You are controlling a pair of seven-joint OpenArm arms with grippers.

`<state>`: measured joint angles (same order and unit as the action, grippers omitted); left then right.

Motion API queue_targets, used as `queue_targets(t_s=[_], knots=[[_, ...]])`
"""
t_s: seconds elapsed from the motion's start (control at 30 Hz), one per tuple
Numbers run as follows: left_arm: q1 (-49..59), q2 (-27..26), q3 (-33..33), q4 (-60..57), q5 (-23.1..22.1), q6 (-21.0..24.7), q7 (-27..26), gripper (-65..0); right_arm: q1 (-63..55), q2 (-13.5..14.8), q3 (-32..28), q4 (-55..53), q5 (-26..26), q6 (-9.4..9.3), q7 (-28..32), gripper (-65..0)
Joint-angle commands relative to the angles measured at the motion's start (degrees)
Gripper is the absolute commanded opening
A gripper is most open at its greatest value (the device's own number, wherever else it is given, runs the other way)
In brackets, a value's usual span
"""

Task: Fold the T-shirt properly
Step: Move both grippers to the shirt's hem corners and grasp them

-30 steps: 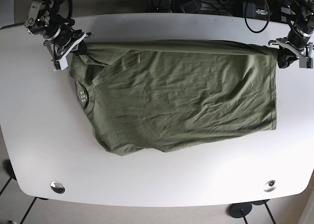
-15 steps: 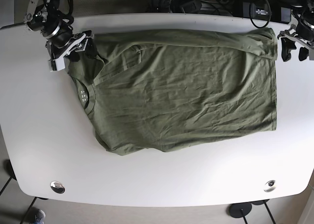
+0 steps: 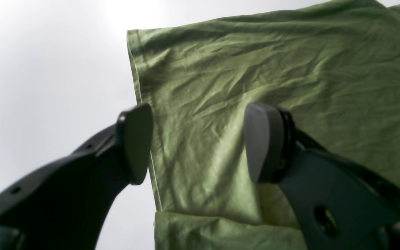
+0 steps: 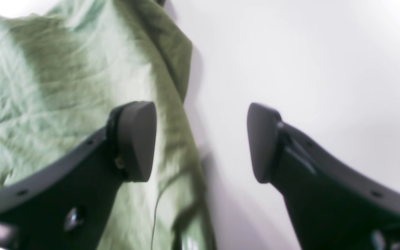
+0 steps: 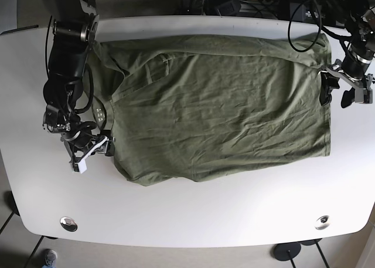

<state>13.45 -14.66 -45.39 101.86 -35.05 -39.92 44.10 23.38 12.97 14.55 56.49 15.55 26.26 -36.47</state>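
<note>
The T-shirt (image 5: pixel 217 107) lies flat on the white surface (image 5: pixel 193 212) with its long axis running from side to side, the collar end toward the right claw (image 5: pixel 91 148) and the hem end toward the left claw (image 5: pixel 343 92). Both claws are wide open and hold nothing. Each one stands just over its own short edge of the cloth, so I judge the next grasp is at these two near-side corners, one arm for each end.

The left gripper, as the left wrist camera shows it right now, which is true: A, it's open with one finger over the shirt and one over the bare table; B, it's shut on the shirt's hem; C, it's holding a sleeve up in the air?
A: the left gripper is open, one finger over the T-shirt, the other over the white table, straddling the hem edge.
</note>
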Motion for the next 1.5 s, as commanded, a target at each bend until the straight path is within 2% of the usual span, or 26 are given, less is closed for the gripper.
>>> queue_targets(t_s=[0.03, 0.13, 0.23, 0.27, 0.33, 0.43, 0.53, 0.67, 0.7, 0.83, 1.07, 1.2, 1.27, 1.3, 1.4, 1.47, 1.5], knots=[[-0.3, -1.0, -0.2, 1.0, -1.3, -0.1, -1.5, -26.0, 2.9, 0.5, -0.3, -2.8, -0.6, 1.39, 3.8, -25.8], [-0.3, -1.1, -0.2, 1.0, -1.3, -0.1, -1.5, -26.0, 2.7, -0.1, -3.7, -3.1, -0.2, 1.74, 4.8, -26.0], [-0.3, -1.1, -0.5, 1.0, -1.3, -0.1, -1.5, -26.0, 0.8, -2.3, -5.0, -3.0, -0.1, 1.74, 4.8, -37.9], [-0.3, -1.1, -0.5, 1.0, -1.3, -0.1, -1.5, -26.0, 0.6, -2.6, -5.1, -3.0, -0.4, 1.74, 4.8, -40.0], [-0.3, -1.1, -0.5, 1.0, -1.3, -0.1, -1.5, -26.0, -1.4, -2.9, -5.2, -2.7, -0.2, 1.83, 4.5, -40.3], [-0.4, -1.2, -0.5, 0.9, -1.2, -0.1, -1.5, -26.0, -5.3, -4.4, -6.4, 4.2, -0.6, 1.74, 4.4, -40.3], [-1.1, -1.2, -0.3, 0.9, -1.0, -0.1, -1.5, -26.0, -7.8, -4.4, -7.9, 10.7, -0.6, 1.48, 4.4, -40.3], [-2.5, -0.9, 0.7, 0.9, 4.4, -0.1, -1.5, -26.0, -5.7, -4.4, -4.8, 10.7, -0.6, 1.39, 4.4, -40.0], [-3.1, -0.9, 1.5, 0.9, 5.6, -0.1, -1.5, -26.0, -4.3, -4.4, -4.0, 8.9, -0.6, 1.39, 4.4, -37.9], [-3.6, -0.9, 2.8, 0.9, 7.1, -0.1, -1.5, -26.0, 3.9, -2.3, -2.2, -3.2, -0.2, 1.39, 5.7, -20.8], [-3.8, -0.9, 2.8, 0.9, 7.0, -0.1, -1.5, -26.0, 10.2, -1.4, -2.5, -19.1, -0.6, 1.39, 15.7, -19.8], [-3.9, -0.9, 2.7, 0.9, 7.1, -0.1, -1.5, -26.0, 10.3, -2.5, -3.1, -19.5, -0.7, 1.39, 16.3, -20.0], [-3.9, -1.0, 2.6, 0.5, 7.2, -0.1, -1.6, -26.0, 10.2, -3.2, -4.8, -19.5, -0.7, 1.39, 16.3, -24.4], [-4.0, -1.0, 2.6, -0.6, 7.2, -0.1, -1.6, -26.0, 10.2, -3.3, -5.5, -19.5, -0.7, 1.39, 16.4, -30.9], [-7.5, -1.2, 2.4, -4.1, 7.3, -0.1, -1.7, -26.0, 10.2, -4.2, -5.7, -19.5, -0.7, 1.39, 16.4, -44.2], [-9.5, -2.6, 2.8, -7.2, 10.2, -0.1, -1.7, -25.4, 10.2, -4.1, -5.7, -19.5, -0.7, 1.39, 16.4, -54.1], [-11.4, -2.6, 2.9, -9.2, 11.7, 2.6, -1.7, -25.3, 10.2, -4.1, -5.7, -19.5, -0.7, 1.39, 16.5, -58.8]])
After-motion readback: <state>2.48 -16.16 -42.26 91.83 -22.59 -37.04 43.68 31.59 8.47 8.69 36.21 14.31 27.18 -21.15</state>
